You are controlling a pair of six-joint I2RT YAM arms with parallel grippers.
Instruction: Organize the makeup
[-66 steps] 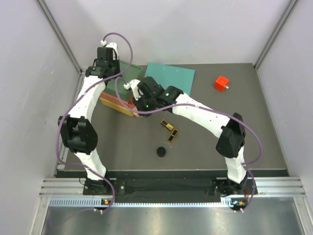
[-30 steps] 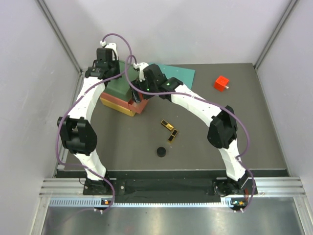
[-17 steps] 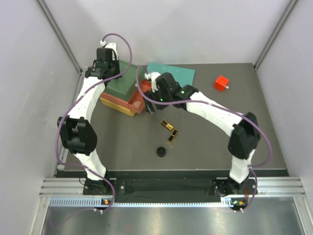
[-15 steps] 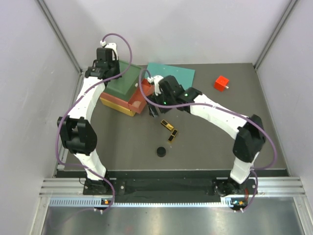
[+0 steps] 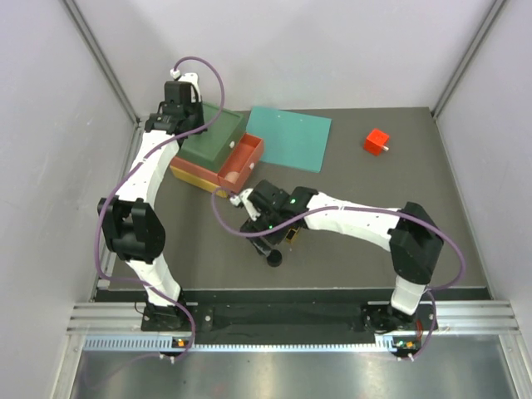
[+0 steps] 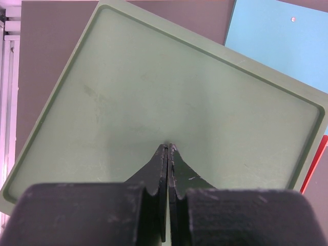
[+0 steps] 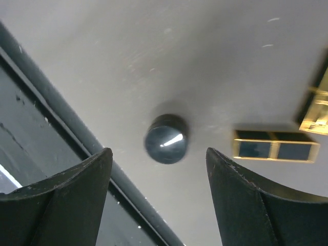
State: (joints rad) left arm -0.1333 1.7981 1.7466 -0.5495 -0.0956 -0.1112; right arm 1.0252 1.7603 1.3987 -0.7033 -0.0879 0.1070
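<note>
Two fingers of the right gripper (image 7: 158,154) stand apart above the small black jar (image 7: 165,139), near the table's (image 7: 205,61) near edge — closing off-centre could knock it toward that edge or snag the black-and-gold case (image 7: 273,146) beside it. Left gripper (image 6: 168,148) is closed, empty, over the green lid (image 6: 154,92).

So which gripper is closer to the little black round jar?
Right. The right gripper hangs open right by the black jar, while the left gripper sits shut far off over the green lid at the back.
</note>
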